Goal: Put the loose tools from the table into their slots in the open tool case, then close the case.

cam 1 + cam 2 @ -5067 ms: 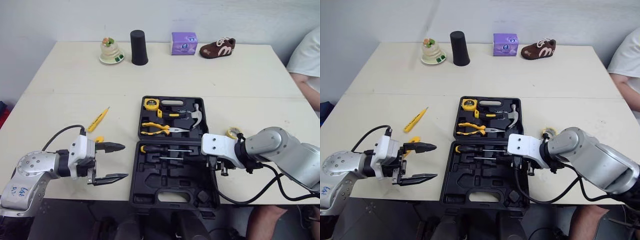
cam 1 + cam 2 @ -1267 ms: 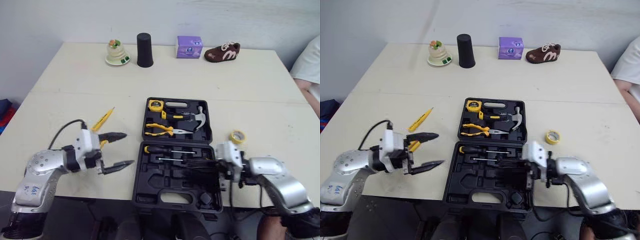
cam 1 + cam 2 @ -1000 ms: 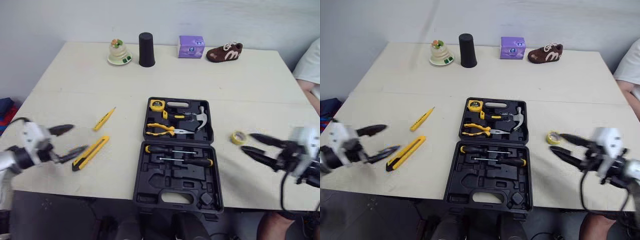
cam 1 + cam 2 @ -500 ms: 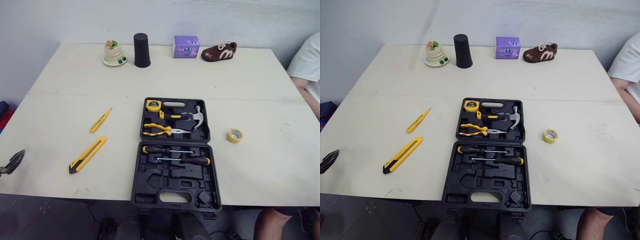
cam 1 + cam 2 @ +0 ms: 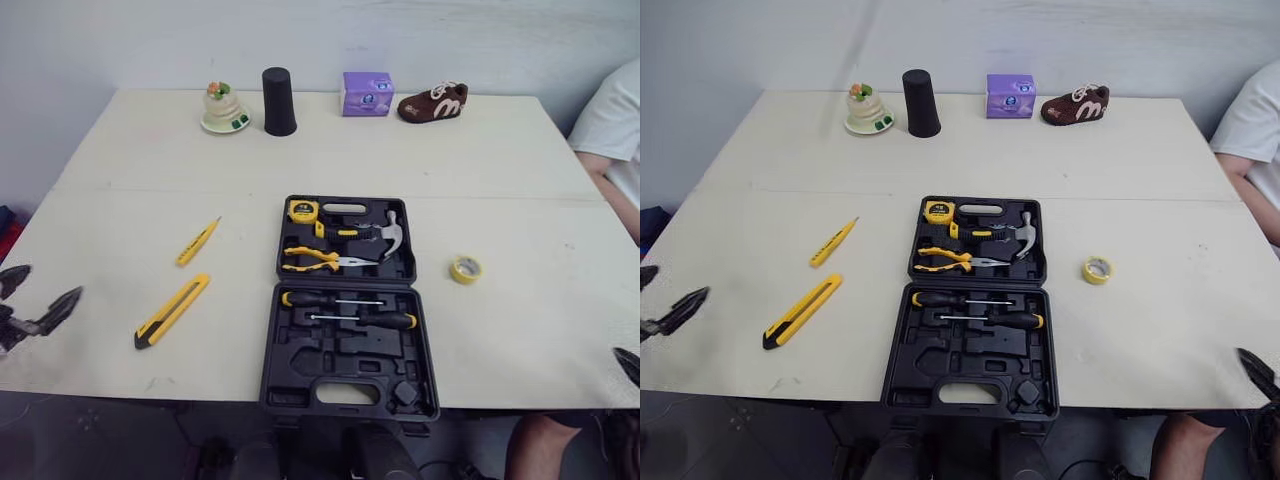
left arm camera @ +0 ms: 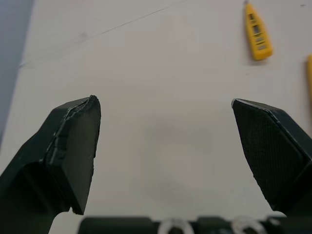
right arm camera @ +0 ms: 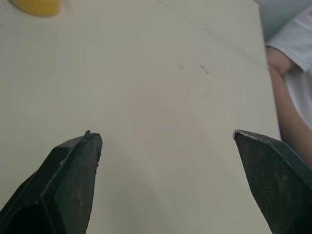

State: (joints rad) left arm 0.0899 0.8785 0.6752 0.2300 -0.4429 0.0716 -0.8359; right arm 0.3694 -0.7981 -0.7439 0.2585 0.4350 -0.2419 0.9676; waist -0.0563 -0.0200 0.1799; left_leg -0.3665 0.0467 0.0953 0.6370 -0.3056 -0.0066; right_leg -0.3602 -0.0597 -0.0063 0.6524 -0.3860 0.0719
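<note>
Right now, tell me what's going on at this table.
Nothing is being handled. The left gripper and right gripper are both open and empty, out by the front corners of the table. The tool case lies open, partly filled. Loose on the table are a yellow utility knife and a yellow tester pen to the case's left, and a tape roll to its right.

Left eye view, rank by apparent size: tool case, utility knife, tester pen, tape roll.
1. tool case, by far the largest
2. utility knife
3. tester pen and tape roll: the pen looks longer, the roll wider, so too close to rank
</note>
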